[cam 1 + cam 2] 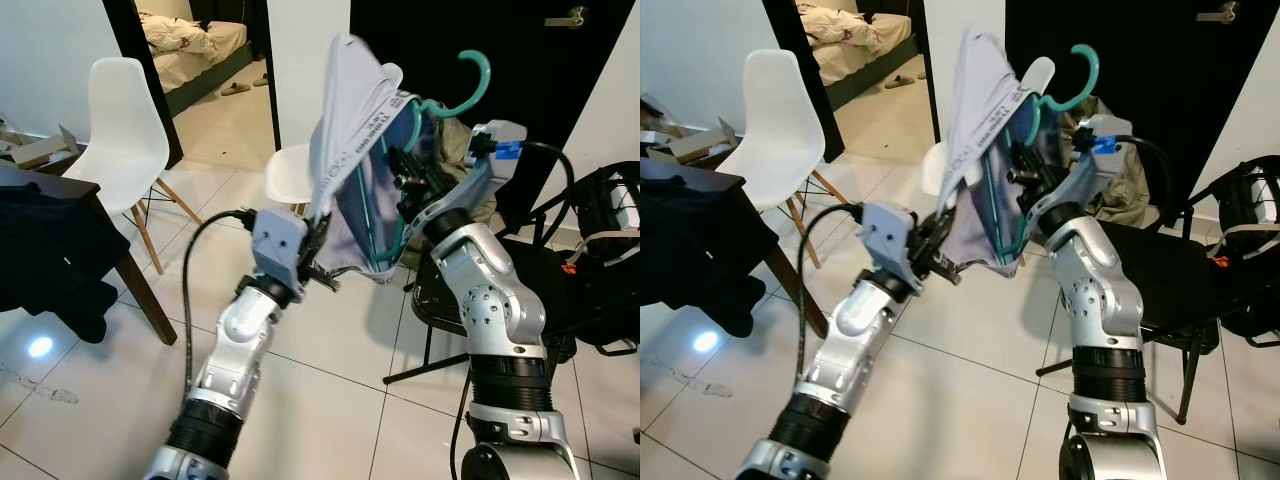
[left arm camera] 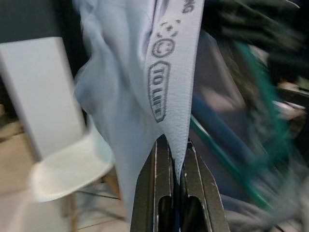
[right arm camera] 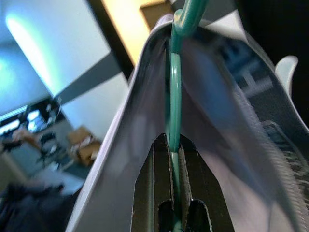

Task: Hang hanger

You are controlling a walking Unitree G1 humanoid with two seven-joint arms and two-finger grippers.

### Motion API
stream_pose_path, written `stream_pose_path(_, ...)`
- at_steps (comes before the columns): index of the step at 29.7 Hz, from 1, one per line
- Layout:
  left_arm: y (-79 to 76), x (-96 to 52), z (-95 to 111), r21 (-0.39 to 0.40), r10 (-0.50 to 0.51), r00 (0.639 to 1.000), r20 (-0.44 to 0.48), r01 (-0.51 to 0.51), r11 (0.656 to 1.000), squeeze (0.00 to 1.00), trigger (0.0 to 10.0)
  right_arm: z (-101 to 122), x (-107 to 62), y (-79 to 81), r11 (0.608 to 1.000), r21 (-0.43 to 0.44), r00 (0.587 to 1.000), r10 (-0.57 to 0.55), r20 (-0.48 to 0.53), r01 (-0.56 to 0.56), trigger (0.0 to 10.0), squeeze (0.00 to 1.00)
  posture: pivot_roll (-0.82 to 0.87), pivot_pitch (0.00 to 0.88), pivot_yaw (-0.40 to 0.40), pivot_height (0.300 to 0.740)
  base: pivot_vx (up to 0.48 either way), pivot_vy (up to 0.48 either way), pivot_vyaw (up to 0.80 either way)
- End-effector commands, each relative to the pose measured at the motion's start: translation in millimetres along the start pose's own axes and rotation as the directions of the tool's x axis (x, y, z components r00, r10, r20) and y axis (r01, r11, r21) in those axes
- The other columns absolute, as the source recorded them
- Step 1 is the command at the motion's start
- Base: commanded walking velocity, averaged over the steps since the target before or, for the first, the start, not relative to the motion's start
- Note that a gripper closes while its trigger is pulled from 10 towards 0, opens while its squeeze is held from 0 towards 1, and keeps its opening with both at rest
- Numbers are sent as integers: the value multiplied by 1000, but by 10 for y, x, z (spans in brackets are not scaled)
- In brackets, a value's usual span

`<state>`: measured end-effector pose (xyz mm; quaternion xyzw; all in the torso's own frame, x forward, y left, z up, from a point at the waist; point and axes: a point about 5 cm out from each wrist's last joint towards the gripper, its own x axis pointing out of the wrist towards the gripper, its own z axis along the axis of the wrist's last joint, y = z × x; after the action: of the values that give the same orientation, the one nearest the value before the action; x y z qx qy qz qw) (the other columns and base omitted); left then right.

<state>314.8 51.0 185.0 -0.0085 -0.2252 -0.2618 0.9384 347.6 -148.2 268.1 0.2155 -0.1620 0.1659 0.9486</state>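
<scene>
Jaws both clamped, left gripper [image 2: 177, 181] pinching grey garment [image 1: 355, 130], right gripper [image 3: 175, 186] gripping teal hanger [image 3: 174, 92] inside it

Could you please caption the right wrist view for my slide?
Right end effector clamped on the teal hanger, pale garment draped around it.

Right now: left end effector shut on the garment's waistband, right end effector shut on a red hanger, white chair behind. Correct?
Not quite: the hanger is teal, not red, as the right wrist view shows. The rest holds: left end effector is shut on the garment's waistband, right end effector is shut on the hanger, and a white chair stands behind.
</scene>
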Motion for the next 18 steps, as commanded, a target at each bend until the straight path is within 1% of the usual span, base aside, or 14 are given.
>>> stream_pose_path(1, -27, -34, -42, -22, -5, 1000, -21, 5, 1000, 0, 0, 70, 13, 19, 1000, 20, 999, 2, 48, -3, 0, 0, -41, 75, 40, 740, 0, 0, 0)
stream_pose_path(3, -81, -47, -59, -36, -24, 999, -27, 23, 999, 0, 0, 89, 19, 15, 999, 37, 998, -2, 67, -1, 0, 0, -41, 74, 41, 740, 0, 0, 0)
stream_pose_path(8, -111, -57, -68, -41, -34, 999, -31, 32, 999, 0, 0, 77, 21, 24, 999, 45, 998, 3, 68, -6, 0, 0, -39, 72, 42, 740, 0, 0, 0)
stream_pose_path(10, -122, -58, -70, -43, -39, 999, -33, 37, 998, 0, 0, 14, 16, 80, 999, 42, 998, 29, 50, -31, 0, 0, -39, 71, 42, 740, 0, 0, 0)
stream_pose_path(11, -122, -58, -70, -43, -39, 999, -33, 37, 998, 0, 0, 14, 16, 80, 999, 42, 998, 29, 50, -31, 0, 0, -39, 71, 42, 740, 0, 0, 0)
stream_pose_path(13, -115, -48, -64, -43, -40, 999, -34, 38, 998, 0, 0, -74, 14, 152, 997, 14, 997, 74, -5, -74, 0, 0, -44, 74, 44, 740, 0, 0, 0)
stream_pose_path(15, -110, -46, -61, -41, -39, 999, -36, 38, 998, 0, 0, -167, 5, 194, 994, -37, 992, 105, -69, -107, 0, 0, -45, 74, 44, 740, 0, 0, 0)
stream_pose_path(17, -110, -46, -60, -41, -39, 999, -36, 38, 998, 0, 0, -186, 3, 200, 992, -48, 991, 109, -82, -113, 0, 0, -45, 74, 44, 740, 0, 0, 0)
stream_pose_path(18, -110, -50, -60, -42, -40, 998, -37, 38, 998, 0, 784, -260, -14, 204, 986, -96, 983, 122, -139, -136, 0, 0, -46, 78, 41, 740, 0, 0, 0)
